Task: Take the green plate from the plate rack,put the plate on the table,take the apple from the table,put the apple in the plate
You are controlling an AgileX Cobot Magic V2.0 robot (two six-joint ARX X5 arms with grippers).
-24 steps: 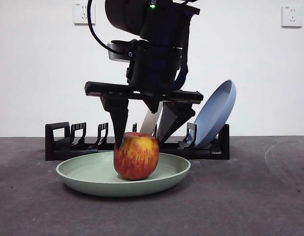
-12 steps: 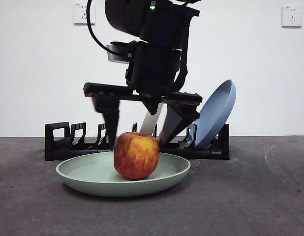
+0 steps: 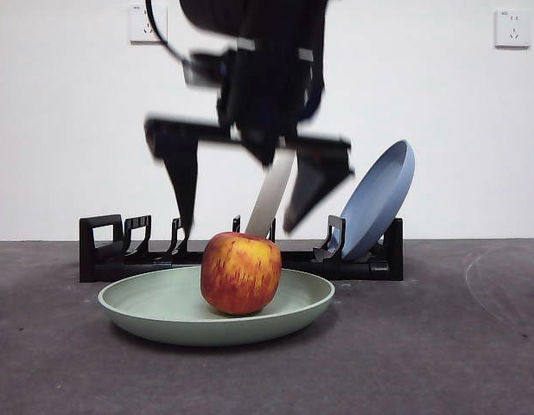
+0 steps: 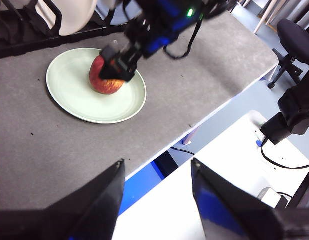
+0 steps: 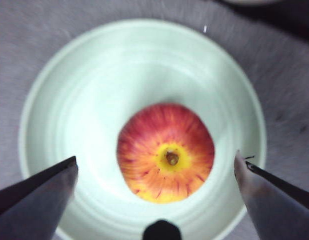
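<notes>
- The right end effector (image 3: pixel 239 220) hangs directly above the apple (image 3: pixel 240 272), its two black jaws spread wide and clear of the fruit on both sides; it holds nothing. Its outline is blurred in the front view, which suggests it is in motion, probably lifting away.
- In the right wrist view the apple (image 5: pixel 166 152) sits stem-up between the parted jaws, near the middle of the green plate (image 5: pixel 94 90).
- The green plate (image 3: pixel 155 316) lies flat on the surface (image 3: pixel 457 346), just in front of the plate rack (image 3: pixel 107 251).
- In the rack, a blue plate (image 3: pixel 384 194) leans at one end and a cream-white plate (image 3: pixel 271 199) stands edge-on behind the arm.
- The left end effector (image 4: pixel 157 200) waits well off to the side, beyond the edge of the surface, jaws apart and empty.
- Step in hand, as I judge it: the last one, releasing the apple into the plate, looks done. What remains is only a clean retreat upward, keeping the jaws wide so they do not brush the apple or the plate rim.
</notes>
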